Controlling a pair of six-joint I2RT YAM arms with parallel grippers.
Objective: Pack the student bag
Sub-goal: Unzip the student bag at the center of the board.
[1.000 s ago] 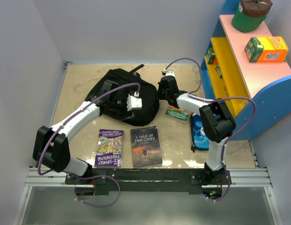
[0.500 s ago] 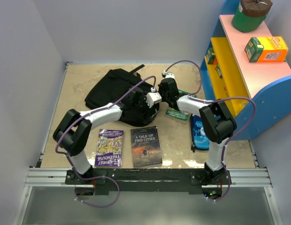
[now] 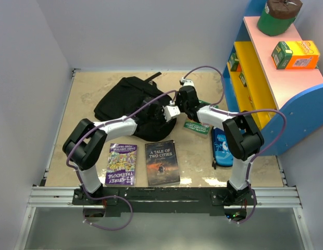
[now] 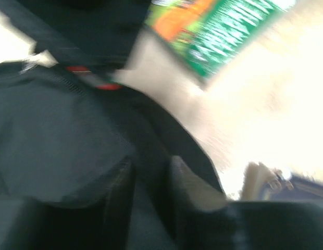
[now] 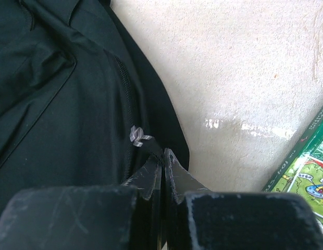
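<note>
The student bag (image 3: 131,104), a large black backpack, lies at the back middle of the table. My right gripper (image 3: 180,108) is at the bag's right edge. In the right wrist view it (image 5: 162,155) is shut on the black zipper pull (image 5: 151,146), which has a small silver piece on it. My left gripper (image 3: 172,116) reaches the same edge from the left. The left wrist view is blurred: its fingers (image 4: 188,179) stand a little apart with a fold of the bag (image 4: 57,140) between them, and whether they pinch it is unclear.
A green book (image 3: 198,125) lies just right of both grippers, with a blue pencil case (image 3: 220,146) nearer me. A purple book (image 3: 121,164) and "A Tale of Two Cities" (image 3: 162,162) lie in front of the bag. A coloured shelf (image 3: 255,73) stands on the right.
My left arm has swung right from over the middle of the bag to its right edge, close to the right gripper. The right arm has barely moved.
</note>
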